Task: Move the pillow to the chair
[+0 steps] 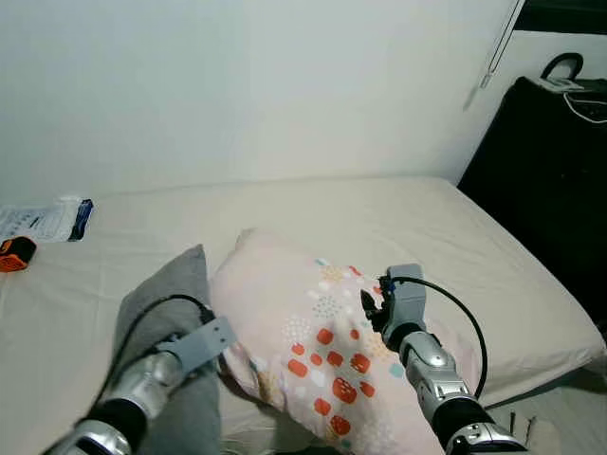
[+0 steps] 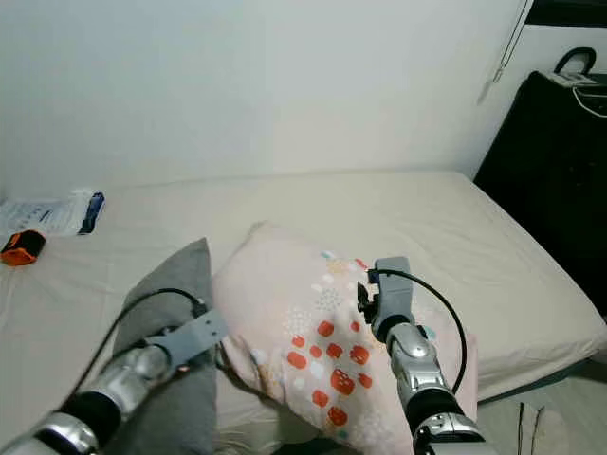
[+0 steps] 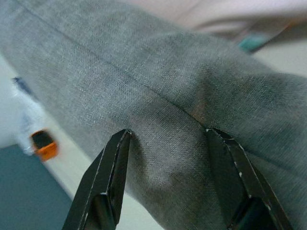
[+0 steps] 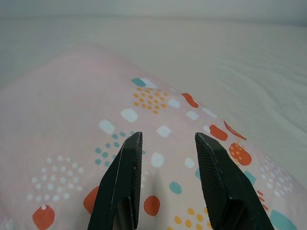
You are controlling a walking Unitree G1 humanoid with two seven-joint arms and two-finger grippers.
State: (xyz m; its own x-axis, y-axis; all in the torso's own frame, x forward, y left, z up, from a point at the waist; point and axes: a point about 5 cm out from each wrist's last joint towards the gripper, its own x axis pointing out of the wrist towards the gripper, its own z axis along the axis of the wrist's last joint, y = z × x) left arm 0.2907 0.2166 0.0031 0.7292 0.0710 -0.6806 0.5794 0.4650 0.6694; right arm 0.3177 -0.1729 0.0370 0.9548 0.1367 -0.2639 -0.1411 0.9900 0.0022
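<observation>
Sitting on the near edge of the bed, the pink pillow with red and teal spots leans against a grey cushion on its left. The right tool hovers above the pillow, fingers spread and tips clear of the fabric. The left tool is spread too, fingers pressed against the cushion's seam. Far left on the bed there's a plastic packet and something orange. A black case stands right of the bed.
</observation>
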